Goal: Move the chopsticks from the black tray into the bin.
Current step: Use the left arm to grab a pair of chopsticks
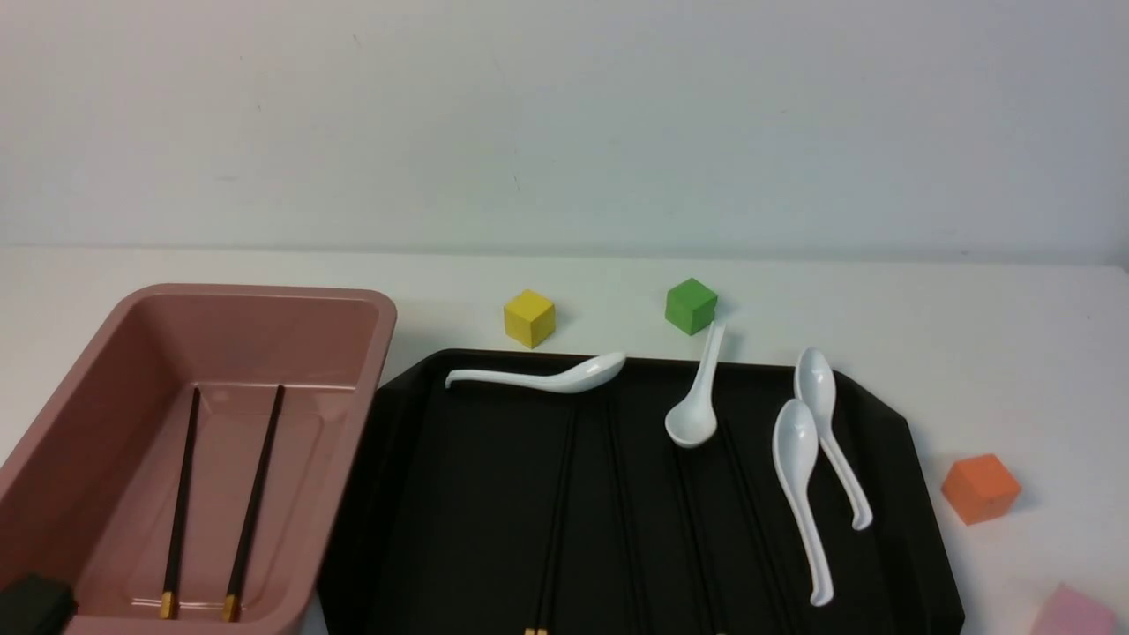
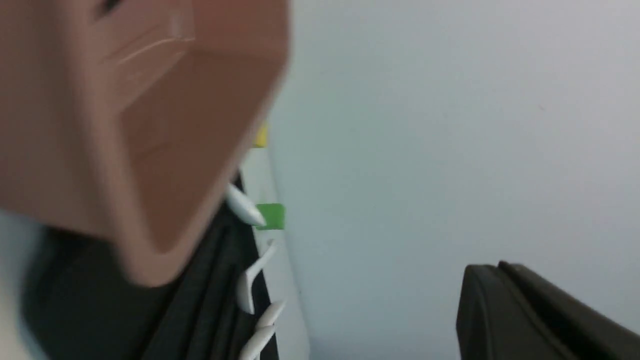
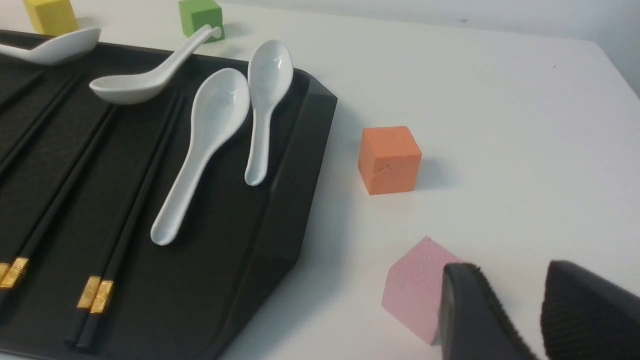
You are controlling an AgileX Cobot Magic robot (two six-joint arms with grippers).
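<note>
The pink bin (image 1: 265, 293) stands at the left and holds two chopsticks (image 1: 254, 494) lying side by side on its floor. The black tray (image 1: 893, 425) beside it holds several more chopsticks (image 1: 556, 511), hard to see against the black; the right wrist view shows them with gold bands (image 3: 131, 215). My left gripper (image 2: 492, 267) is shut on nothing and is raised near the bin's (image 2: 150, 125) front corner; that view is blurred. My right gripper (image 3: 510, 272) is open and empty over the table, right of the tray (image 3: 295, 200).
Four white spoons lie on the tray's far and right parts, one (image 1: 798, 476) over chopsticks. A yellow cube (image 1: 529, 317) and a green cube (image 1: 691, 305) sit behind the tray. An orange cube (image 3: 389, 159) and a pink block (image 3: 415, 290) sit to its right, near my right gripper.
</note>
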